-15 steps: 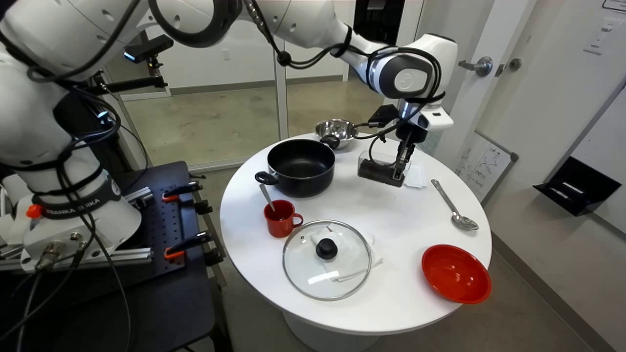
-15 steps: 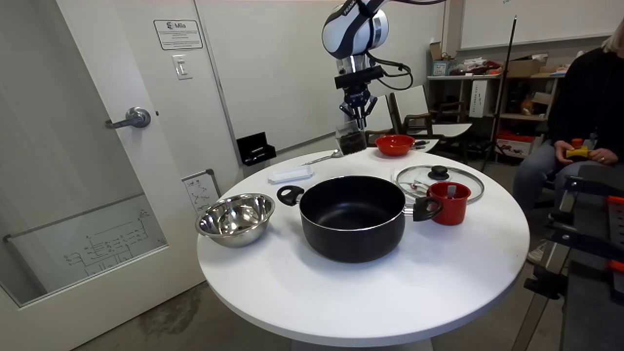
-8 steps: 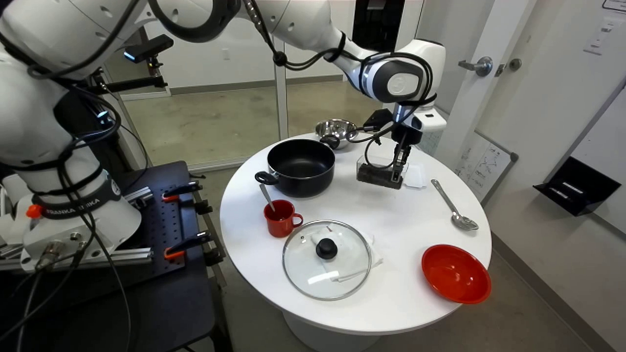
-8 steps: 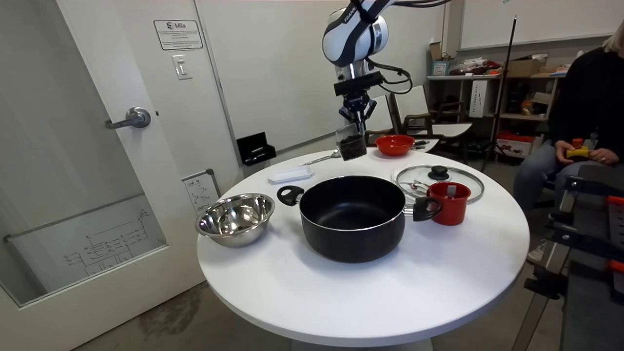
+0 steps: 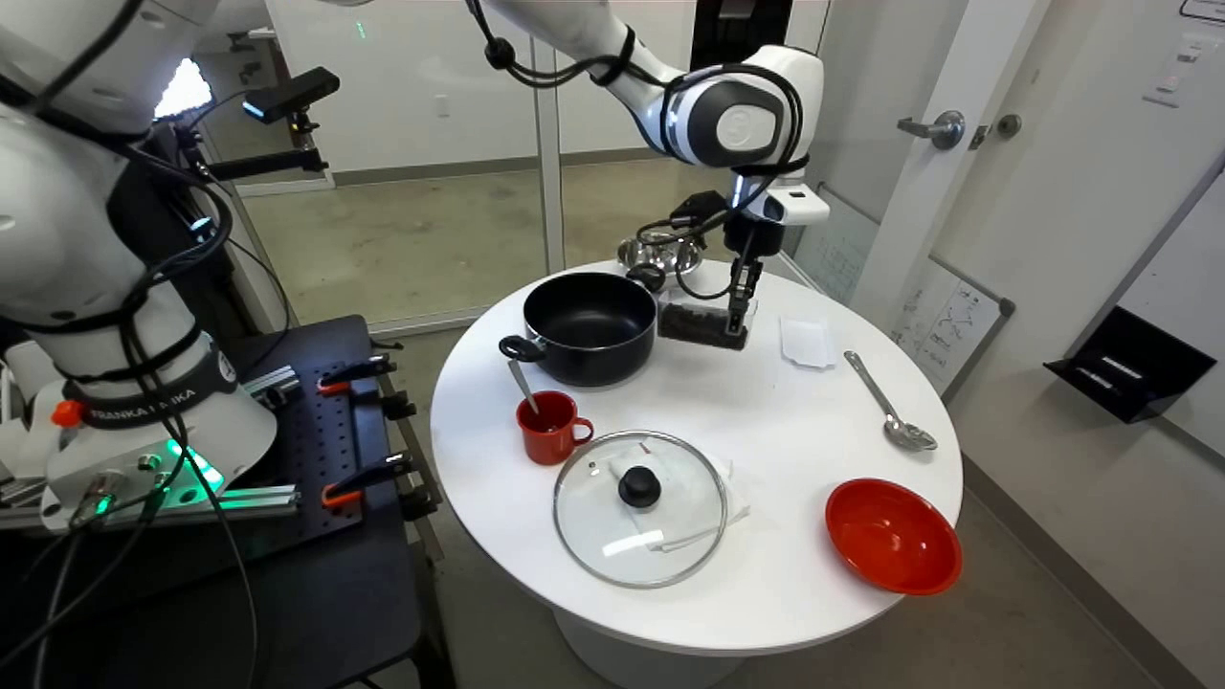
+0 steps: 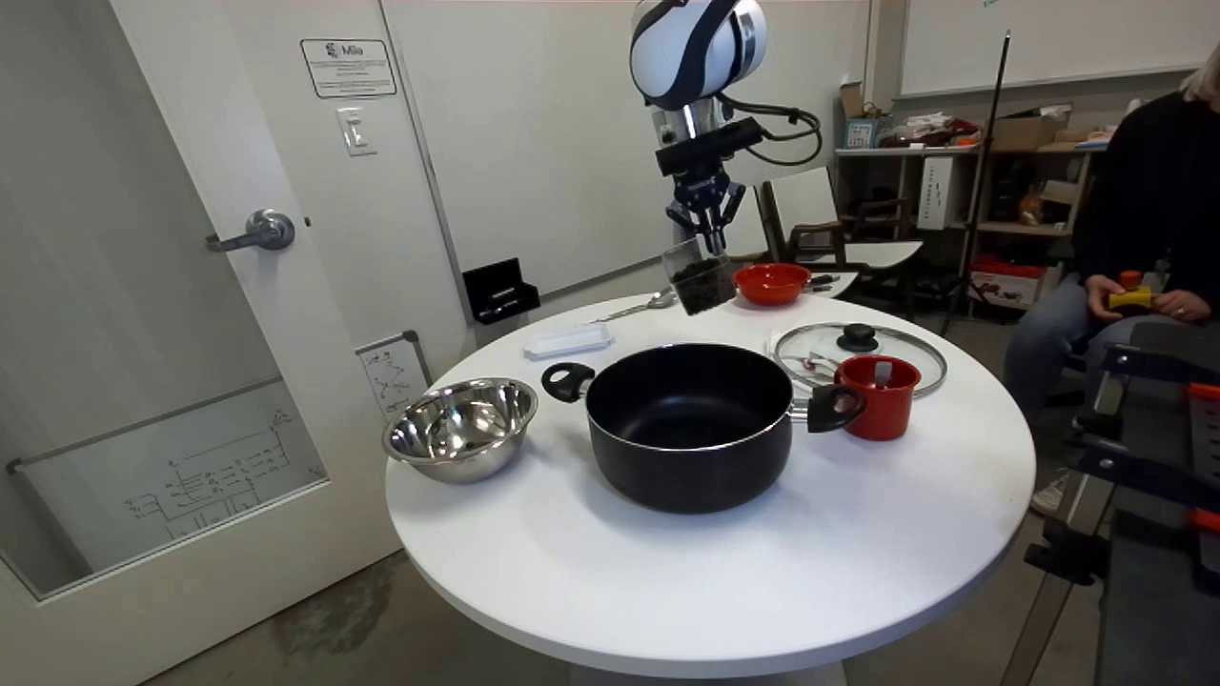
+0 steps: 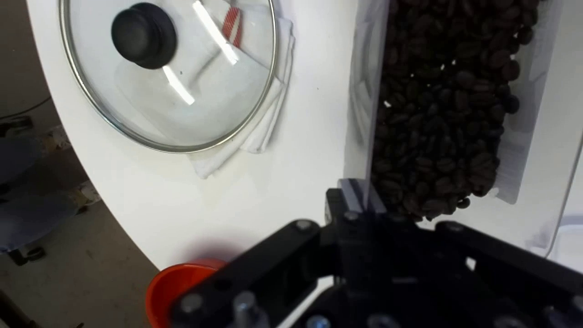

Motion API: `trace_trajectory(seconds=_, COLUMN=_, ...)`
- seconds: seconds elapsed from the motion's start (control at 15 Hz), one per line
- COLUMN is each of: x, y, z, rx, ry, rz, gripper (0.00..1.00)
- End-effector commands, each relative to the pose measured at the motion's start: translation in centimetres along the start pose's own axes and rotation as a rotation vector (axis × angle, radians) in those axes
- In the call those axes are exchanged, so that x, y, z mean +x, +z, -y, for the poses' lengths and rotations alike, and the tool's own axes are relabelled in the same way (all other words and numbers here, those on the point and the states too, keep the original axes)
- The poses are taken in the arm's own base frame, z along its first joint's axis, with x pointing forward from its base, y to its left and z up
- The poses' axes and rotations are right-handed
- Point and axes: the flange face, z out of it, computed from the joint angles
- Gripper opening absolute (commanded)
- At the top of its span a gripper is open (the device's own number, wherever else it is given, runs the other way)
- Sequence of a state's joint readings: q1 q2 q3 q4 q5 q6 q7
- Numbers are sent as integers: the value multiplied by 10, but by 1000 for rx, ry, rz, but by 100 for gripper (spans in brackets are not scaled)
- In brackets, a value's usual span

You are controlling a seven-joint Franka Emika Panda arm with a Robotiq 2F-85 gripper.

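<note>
My gripper (image 7: 364, 196) is shut on the thin upper wall of a clear plastic container (image 6: 680, 255), one finger on each side of that wall. Dark coffee beans (image 7: 442, 114) fill its lower part. It hangs above the white table, tilted in an exterior view. The black pot (image 5: 593, 362) stands close by the container in an exterior view, its inside bare. In the wrist view a glass lid (image 7: 182, 105) with a black knob rests on a folded white cloth (image 7: 268, 123). A red bowl (image 7: 173, 287) shows partly behind the gripper there.
A steel bowl (image 6: 467, 462) stands beside the pot, near the table edge. A red mug (image 5: 548, 440) with a spoon handle stands between pot and lid. A white tray (image 5: 807, 343) and a slotted spoon (image 5: 890, 416) lie on the table (image 5: 766, 421). A person (image 6: 1134, 210) sits beyond.
The gripper has carried the container toward the pot and away from the white tray. In an exterior view the container leans more than before. The grip is unchanged.
</note>
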State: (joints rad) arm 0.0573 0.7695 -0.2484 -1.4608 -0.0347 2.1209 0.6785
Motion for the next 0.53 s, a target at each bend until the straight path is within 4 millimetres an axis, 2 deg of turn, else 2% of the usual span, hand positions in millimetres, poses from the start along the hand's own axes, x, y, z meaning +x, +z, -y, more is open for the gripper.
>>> trace_trajectory(seconds=0.0, x=-39, y=-14, z=-14, rx=-26, ry=-45, rz=-4, gripper=1)
trace_trajectory(seconds=0.47, x=-99, y=-4, z=-14, rx=-51, ry=-162, rz=36, gripper=1)
